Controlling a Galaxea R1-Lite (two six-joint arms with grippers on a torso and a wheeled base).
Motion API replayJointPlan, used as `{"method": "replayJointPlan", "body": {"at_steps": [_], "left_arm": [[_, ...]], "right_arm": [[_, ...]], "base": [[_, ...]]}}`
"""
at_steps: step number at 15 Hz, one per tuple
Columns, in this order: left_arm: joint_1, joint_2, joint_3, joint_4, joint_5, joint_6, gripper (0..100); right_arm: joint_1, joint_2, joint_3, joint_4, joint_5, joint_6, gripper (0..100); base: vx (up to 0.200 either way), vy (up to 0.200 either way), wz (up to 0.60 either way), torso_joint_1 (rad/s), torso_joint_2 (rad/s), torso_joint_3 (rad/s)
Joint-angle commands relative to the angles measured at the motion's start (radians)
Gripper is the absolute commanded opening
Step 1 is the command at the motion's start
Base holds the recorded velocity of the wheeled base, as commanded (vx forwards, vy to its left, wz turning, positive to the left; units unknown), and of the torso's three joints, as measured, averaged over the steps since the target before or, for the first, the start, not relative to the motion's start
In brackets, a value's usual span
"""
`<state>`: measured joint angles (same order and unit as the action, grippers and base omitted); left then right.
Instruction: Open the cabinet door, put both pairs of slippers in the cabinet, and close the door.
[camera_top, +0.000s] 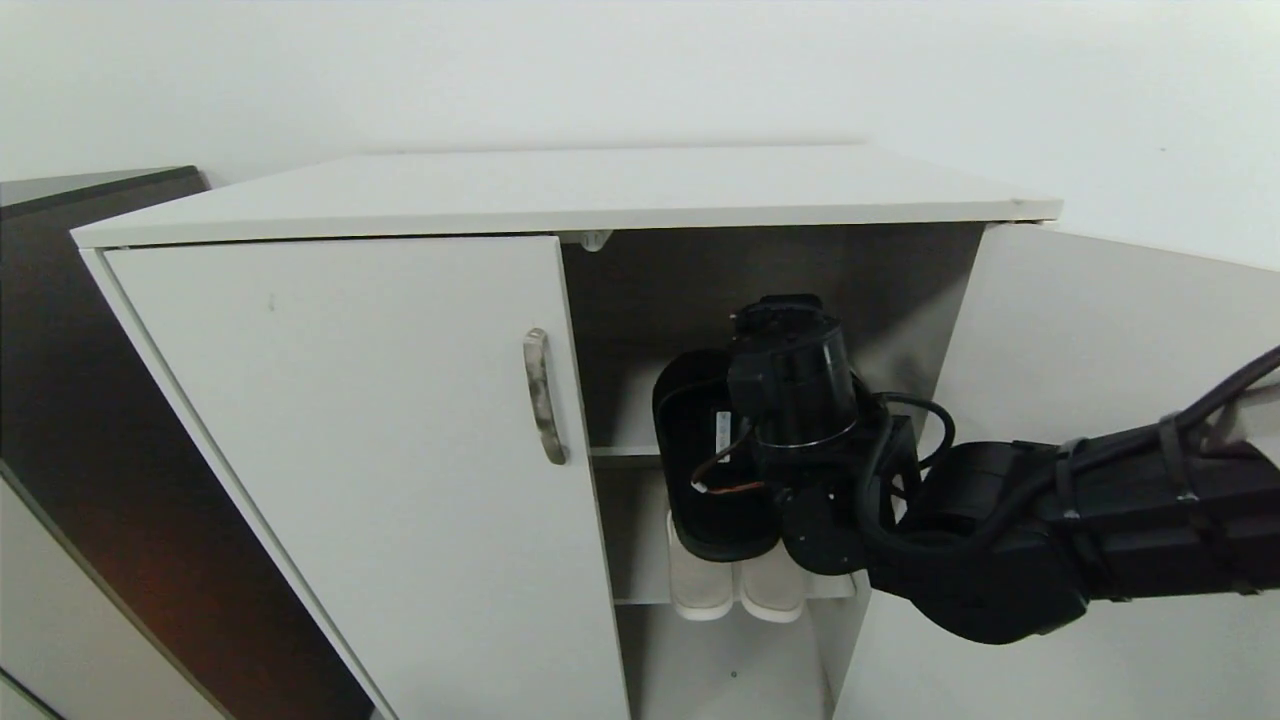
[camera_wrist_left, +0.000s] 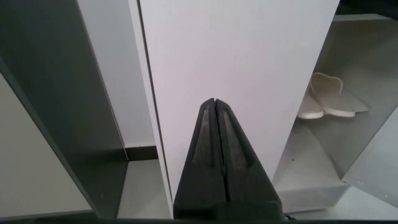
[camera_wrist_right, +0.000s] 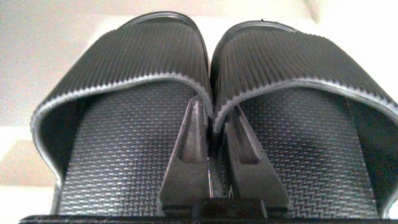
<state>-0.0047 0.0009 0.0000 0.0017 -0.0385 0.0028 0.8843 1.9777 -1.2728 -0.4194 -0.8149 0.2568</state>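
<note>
Your right gripper (camera_wrist_right: 213, 109) pinches one pair of black ribbed rubber slippers (camera_top: 700, 440) by their two adjoining inner edges. It holds them side by side in the open right half of the white two-door cabinet (camera_top: 560, 195), at the level of the upper of its two shelves. Below them, one pair of white slippers (camera_top: 735, 590) lies at the front edge of the lower shelf, which makes four slippers in all. The right door (camera_top: 1100, 330) stands swung wide. The left door (camera_top: 350, 430), with its single curved metal handle (camera_top: 541, 396), is closed. Your left gripper (camera_wrist_left: 214, 102) hangs in front of that closed door, fingers pressed together on nothing.
</note>
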Motion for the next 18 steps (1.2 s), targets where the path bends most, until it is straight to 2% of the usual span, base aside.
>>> {"method": "replayJointPlan", "body": {"at_steps": [1, 5, 11, 18], "left_arm": [[0.0, 0.001, 0.0, 0.0, 0.0, -0.001, 0], [0.0, 0.001, 0.0, 0.0, 0.002, -0.003, 0], [0.0, 0.001, 0.0, 0.0, 0.002, -0.004, 0], [0.0, 0.001, 0.0, 0.0, 0.002, -0.004, 0]], "right_arm": [[-0.018, 0.055, -0.039, -0.002, 0.0, 0.001, 0], [-0.056, 0.122, -0.178, 0.019, 0.011, -0.005, 0], [-0.116, 0.201, -0.393, 0.175, 0.046, -0.005, 0], [-0.136, 0.253, -0.447, 0.186, 0.054, -0.005, 0]], "base": [[0.0, 0.0, 0.0, 0.0, 0.0, 0.0], [0.0, 0.0, 0.0, 0.0, 0.0, 0.0], [0.0, 0.0, 0.0, 0.0, 0.0, 0.0], [0.0, 0.0, 0.0, 0.0, 0.0, 0.0]]}}
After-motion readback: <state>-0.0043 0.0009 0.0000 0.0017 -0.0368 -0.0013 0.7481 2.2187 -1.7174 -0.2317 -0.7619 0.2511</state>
